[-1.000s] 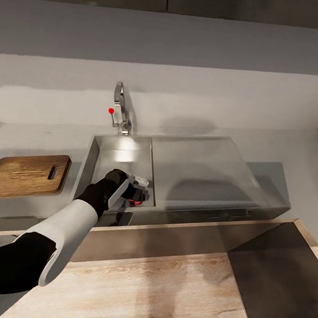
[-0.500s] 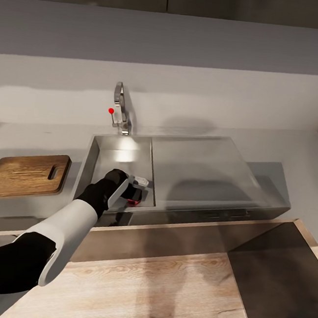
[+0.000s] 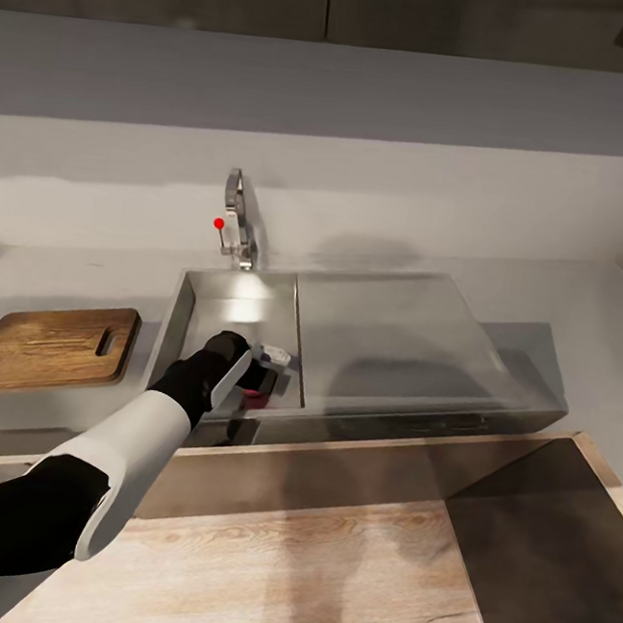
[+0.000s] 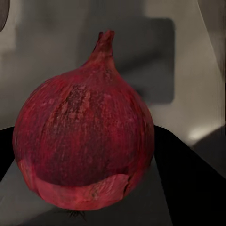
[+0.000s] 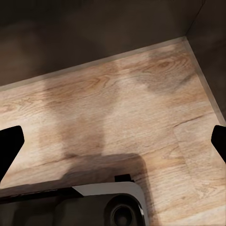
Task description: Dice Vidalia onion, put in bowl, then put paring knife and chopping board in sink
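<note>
The chopping board [image 3: 51, 348] lay left of the sink [image 3: 181, 311]. Inside the basin, the left gripper [image 3: 263, 376] clasped the onion [image 4: 84, 146]; a loose hold on the round bulb might let it roll free.

Onion [image 3: 255, 397] mostly hidden behind left gripper [image 3: 263, 381] in sink [image 3: 184, 309], chopping board [image 3: 51, 348] cut off at the head view's edge, right gripper's fingertips [image 5: 10, 141] cropped.

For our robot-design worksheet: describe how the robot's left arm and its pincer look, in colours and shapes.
The left arm has a glossy black upper segment, a smooth white tapered forearm shell and a black rounded wrist. The left pincer is black with a small white-grey block on it.
</note>
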